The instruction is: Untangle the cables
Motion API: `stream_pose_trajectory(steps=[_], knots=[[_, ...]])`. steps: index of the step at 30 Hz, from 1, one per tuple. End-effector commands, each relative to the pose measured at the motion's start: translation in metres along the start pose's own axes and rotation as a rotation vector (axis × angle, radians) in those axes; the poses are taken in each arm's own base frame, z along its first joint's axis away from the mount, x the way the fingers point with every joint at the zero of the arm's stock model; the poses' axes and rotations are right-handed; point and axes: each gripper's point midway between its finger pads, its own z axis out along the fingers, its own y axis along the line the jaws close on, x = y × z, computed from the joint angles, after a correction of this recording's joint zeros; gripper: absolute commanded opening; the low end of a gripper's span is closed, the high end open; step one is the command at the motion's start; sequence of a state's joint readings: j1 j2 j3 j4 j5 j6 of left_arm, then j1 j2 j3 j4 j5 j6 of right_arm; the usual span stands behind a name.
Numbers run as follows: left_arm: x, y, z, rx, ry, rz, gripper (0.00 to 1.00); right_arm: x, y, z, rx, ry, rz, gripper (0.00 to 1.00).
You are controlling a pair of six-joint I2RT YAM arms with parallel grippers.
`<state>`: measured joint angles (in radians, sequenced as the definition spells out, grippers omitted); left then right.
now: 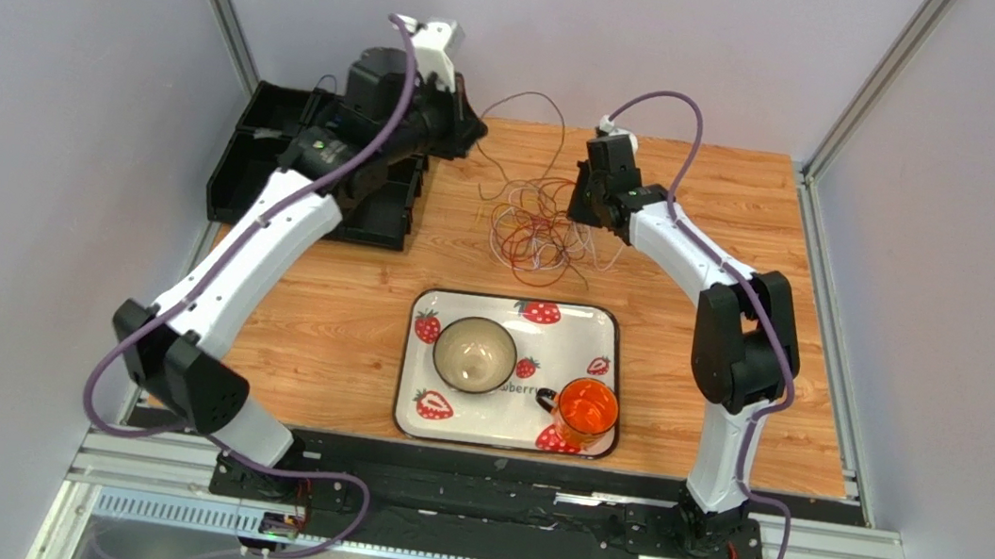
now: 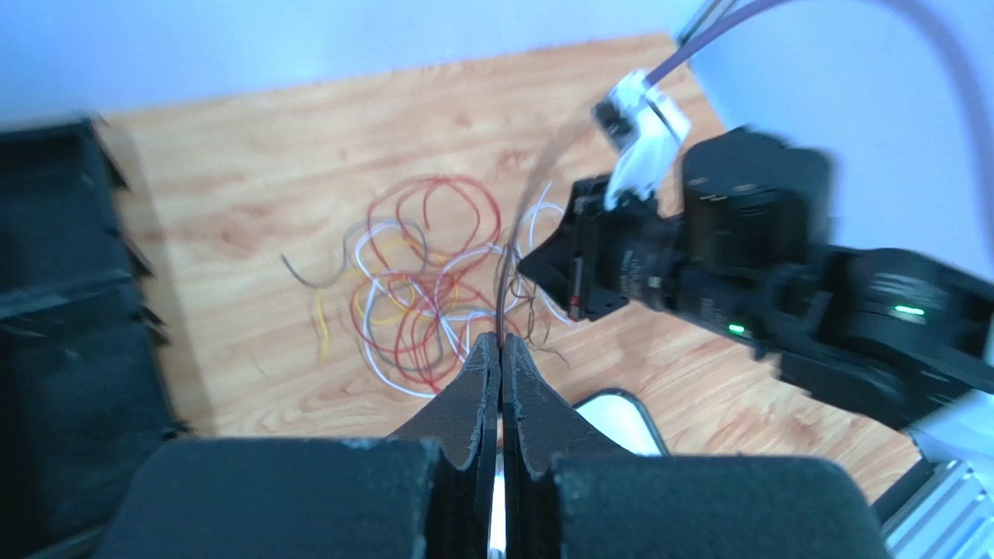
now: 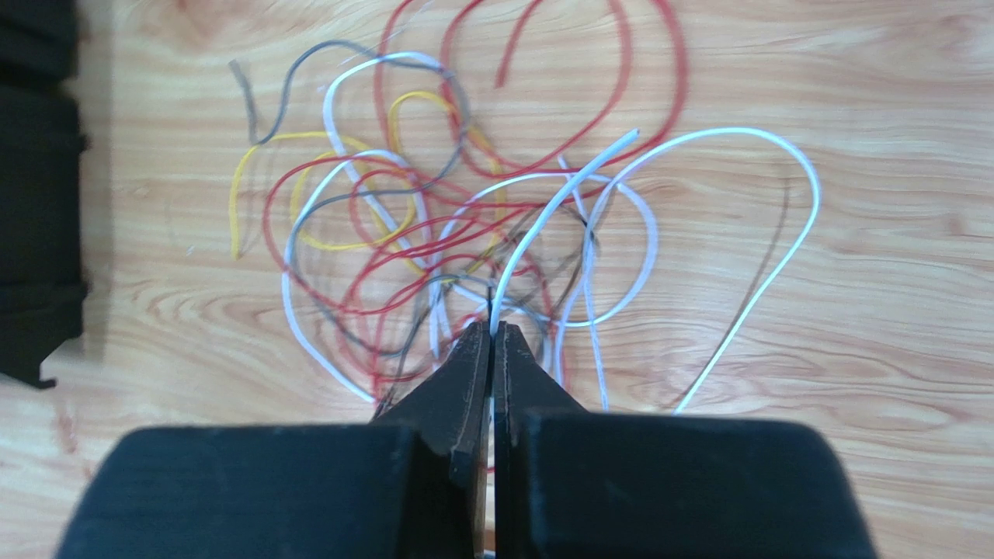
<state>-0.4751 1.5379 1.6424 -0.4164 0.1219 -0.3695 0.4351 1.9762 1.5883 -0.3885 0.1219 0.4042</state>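
Note:
The cables (image 1: 533, 234) lie in a tangled heap of red, white, yellow and grey loops on the wooden table behind the tray. My left gripper (image 1: 473, 130) is raised at the far left of the heap. In the left wrist view it (image 2: 502, 340) is shut on a dark brown cable (image 2: 511, 259) that rises from the heap (image 2: 422, 285). My right gripper (image 1: 579, 210) is just right of the heap. In the right wrist view it (image 3: 492, 330) is shut on a white cable (image 3: 558, 196) at the heap's edge, over red loops (image 3: 397, 250).
A strawberry-patterned tray (image 1: 514, 306) stands in front of the heap and holds a bowl (image 1: 474, 352) and an orange cup (image 1: 586, 410). Black bins (image 1: 262, 154) stand at the far left. Grey walls close in the table's sides and back.

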Motion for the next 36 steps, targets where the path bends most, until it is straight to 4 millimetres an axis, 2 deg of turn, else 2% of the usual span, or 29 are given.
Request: stream_pose_trajectory(steps=[1,3,5,7,8,9,12,15,18,19,21,24,25,27,28,29,35,36], knots=[[-0.061,-0.019,-0.064,0.004,-0.115,0.083,0.00,-0.013,0.000,-0.011,-0.014,-0.033,-0.006,0.00],[-0.086,-0.030,-0.087,0.026,-0.183,0.103,0.00,-0.014,-0.002,-0.011,-0.017,-0.032,0.001,0.00],[-0.095,-0.031,-0.094,0.018,-0.208,0.112,0.00,-0.013,0.000,-0.010,-0.030,-0.025,0.009,0.00],[-0.094,-0.028,-0.090,0.006,-0.200,0.118,0.00,-0.014,0.003,-0.011,-0.046,-0.024,0.015,0.00],[-0.085,-0.022,-0.080,-0.016,-0.167,0.115,0.00,-0.015,0.003,-0.012,-0.045,-0.027,0.019,0.02],[-0.078,-0.019,-0.074,-0.025,-0.142,0.109,0.00,-0.018,0.003,-0.014,-0.046,-0.033,0.022,0.22],[-0.050,-0.011,-0.049,-0.023,-0.061,0.090,0.00,-0.026,0.006,-0.024,-0.062,-0.045,0.017,0.53],[-0.028,-0.001,-0.028,-0.034,-0.014,0.079,0.00,-0.035,0.001,-0.036,-0.039,-0.054,0.013,0.58],[-0.010,0.009,-0.011,-0.061,0.036,0.081,0.00,-0.052,-0.009,-0.052,-0.010,-0.099,0.014,0.63],[0.001,0.014,-0.001,-0.070,0.073,0.078,0.00,-0.059,-0.012,-0.059,0.003,-0.116,0.017,0.63],[0.014,0.018,0.010,-0.075,0.118,0.069,0.00,-0.052,-0.022,-0.063,0.035,-0.082,0.035,0.63],[0.050,0.037,0.029,-0.132,0.217,0.038,0.00,-0.035,-0.032,-0.070,0.059,-0.050,0.076,0.62],[0.063,0.045,0.036,-0.163,0.246,0.033,0.00,-0.012,-0.039,-0.066,0.069,-0.003,0.082,0.62],[0.086,0.054,0.042,-0.184,0.300,0.021,0.00,-0.002,-0.041,-0.072,0.059,-0.004,0.109,0.61],[0.097,0.055,0.048,-0.171,0.324,0.011,0.00,0.021,-0.050,-0.069,0.082,0.037,0.114,0.60],[0.111,0.056,0.050,-0.165,0.353,0.006,0.00,0.022,-0.051,-0.073,0.079,0.027,0.127,0.59],[0.152,0.031,0.067,-0.095,0.406,0.031,0.00,0.077,-0.054,-0.076,0.016,0.098,0.179,0.56],[0.157,0.029,0.069,-0.095,0.416,0.029,0.00,0.075,-0.052,-0.082,-0.005,0.079,0.181,0.56]])
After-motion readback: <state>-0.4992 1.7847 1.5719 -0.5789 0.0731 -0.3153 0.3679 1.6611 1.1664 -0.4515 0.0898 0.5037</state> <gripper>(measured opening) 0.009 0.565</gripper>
